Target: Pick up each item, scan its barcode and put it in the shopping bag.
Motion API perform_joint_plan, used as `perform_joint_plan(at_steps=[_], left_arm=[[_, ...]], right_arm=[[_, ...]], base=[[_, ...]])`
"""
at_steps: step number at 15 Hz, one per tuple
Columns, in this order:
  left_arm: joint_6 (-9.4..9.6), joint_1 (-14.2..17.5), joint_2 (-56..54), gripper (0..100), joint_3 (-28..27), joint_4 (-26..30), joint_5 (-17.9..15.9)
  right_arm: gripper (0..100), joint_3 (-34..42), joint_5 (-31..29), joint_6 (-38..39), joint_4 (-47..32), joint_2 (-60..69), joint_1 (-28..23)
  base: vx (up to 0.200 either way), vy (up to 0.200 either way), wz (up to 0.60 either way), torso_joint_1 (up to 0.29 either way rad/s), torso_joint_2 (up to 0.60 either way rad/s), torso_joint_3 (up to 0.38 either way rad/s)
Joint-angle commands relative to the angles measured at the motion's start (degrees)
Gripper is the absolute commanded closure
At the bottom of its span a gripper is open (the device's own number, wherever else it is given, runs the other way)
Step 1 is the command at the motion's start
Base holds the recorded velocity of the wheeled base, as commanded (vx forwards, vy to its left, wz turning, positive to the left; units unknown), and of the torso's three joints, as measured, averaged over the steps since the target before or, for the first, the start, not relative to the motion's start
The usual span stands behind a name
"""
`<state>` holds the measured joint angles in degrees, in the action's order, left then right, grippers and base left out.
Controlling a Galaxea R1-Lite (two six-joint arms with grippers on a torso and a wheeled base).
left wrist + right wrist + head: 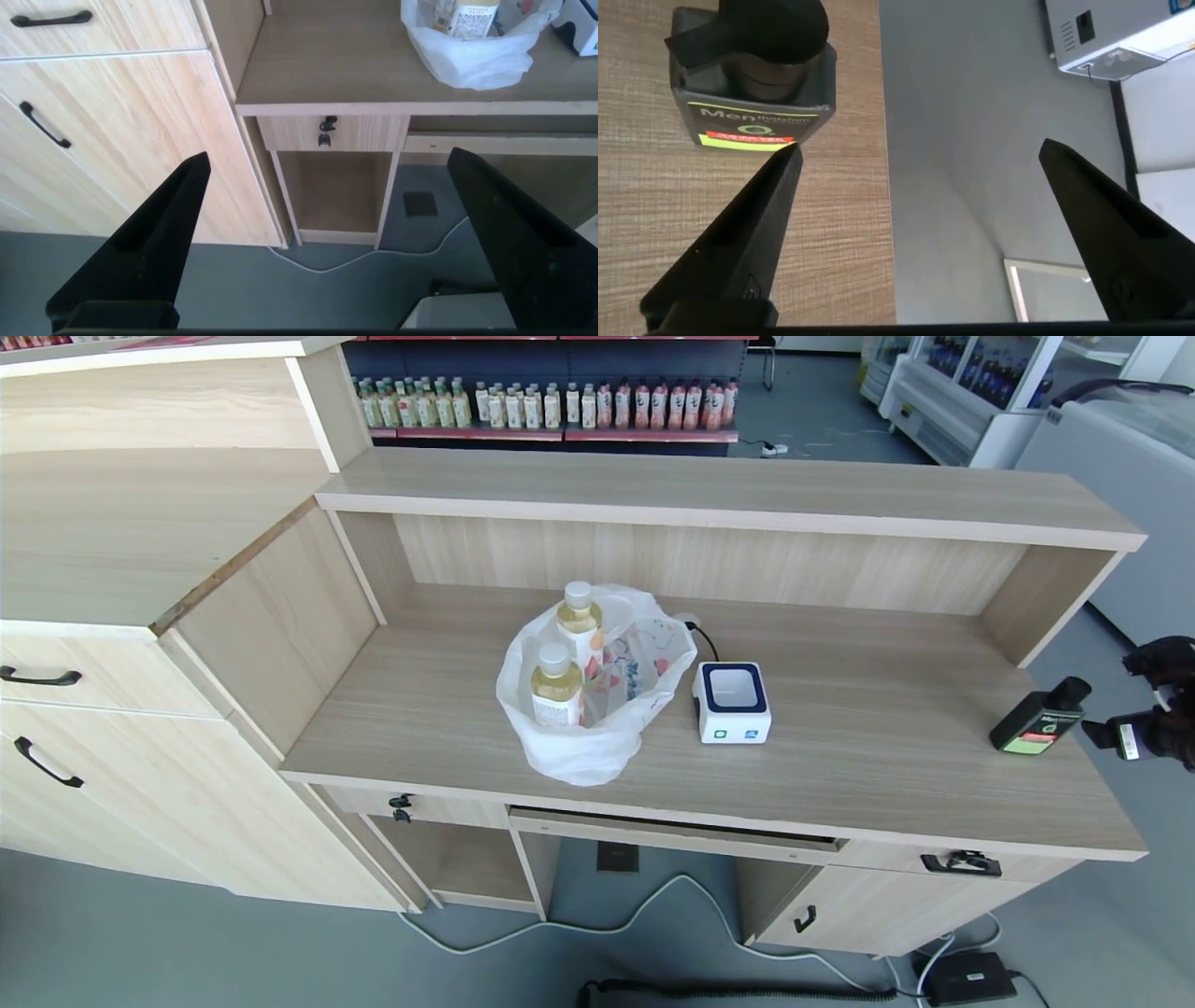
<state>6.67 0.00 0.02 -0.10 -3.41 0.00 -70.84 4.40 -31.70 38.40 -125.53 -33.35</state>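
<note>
**Dark pump bottle at the desk's right end**

A dark, flat-sided plastic bottle (1038,719) with a black pump cap and a green-and-red label sits near the right edge of the pale wooden desk (887,747). It is just beside the right fingers (738,243), which are spread wide and hold nothing. The left fingers (149,243) are likewise spread and empty.

The shopping bag (574,756) is white, the scanner (733,702) white and navy, the bottle (1038,719) black.
</note>
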Motion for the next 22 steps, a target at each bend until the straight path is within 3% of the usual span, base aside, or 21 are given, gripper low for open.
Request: perform_joint_plan(at_steps=[1, 9, 22], left_arm=[[0.01, 0.0, 0.0, 0, 0.0, 0.0, 0.0], [0.01, 0.0, 0.0, 0, 0.0, 0.0, 0.0], [0.01, 0.0, 0.0, 0, 0.0, 0.0, 0.0]], right_arm=[[0, -0.6, 0.0, 0.0, 0.0, -0.8, 0.4], [0, -5.0, 0.0, 1.2, -0.1, -4.4, 3.1], [0, -5.4, -0.1, 5.5, 1.8, -7.5, 8.5]], base=[[0.000, 0.000, 0.00, 0.000, 0.00, 0.000], [0.000, 0.000, 0.00, 0.000, 0.00, 0.000], [0.000, 0.000, 0.00, 0.000, 0.00, 0.000]])
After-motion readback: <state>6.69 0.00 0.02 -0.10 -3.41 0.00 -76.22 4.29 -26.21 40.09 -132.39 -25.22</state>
